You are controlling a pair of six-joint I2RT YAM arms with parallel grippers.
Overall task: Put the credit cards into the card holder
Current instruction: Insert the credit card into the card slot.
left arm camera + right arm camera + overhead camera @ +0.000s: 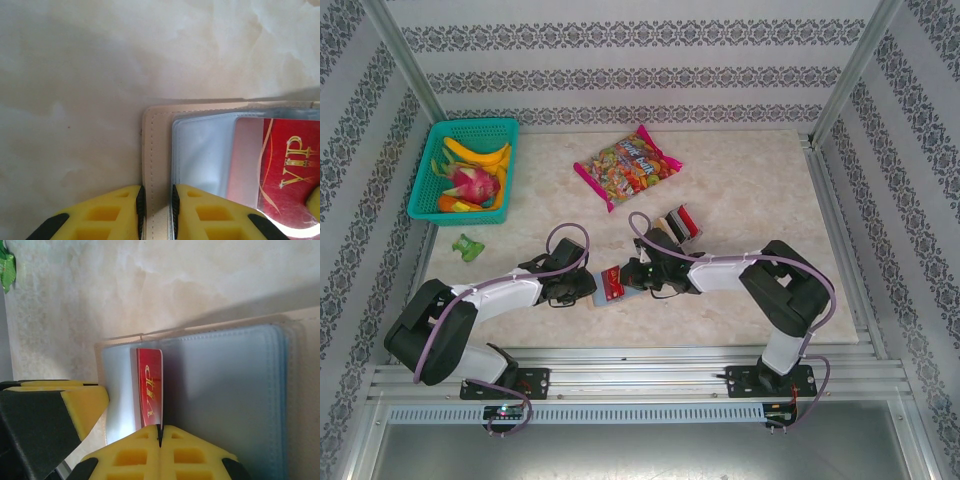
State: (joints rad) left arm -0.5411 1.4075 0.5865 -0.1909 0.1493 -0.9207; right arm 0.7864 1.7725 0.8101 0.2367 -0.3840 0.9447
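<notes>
Red card (pixel 150 390) partly in a sleeve of the open card holder (pixel 156 150)

Left of the card holder, which lies open on the counter (pixel 75 75), the left pincer (pixel 156 202) is clamped on the soft tan stitched cover, pinning it down; I'd say that limp edge is the right place to hold. The holder's clear sleeves (pixel 205 155) look slick and floppy. The red card looks thin, stiff and light, and reads "VIP" in gold. On the holder's right side, the right pincer (pixel 160 432) is pressed together on the card's edge.
</notes>
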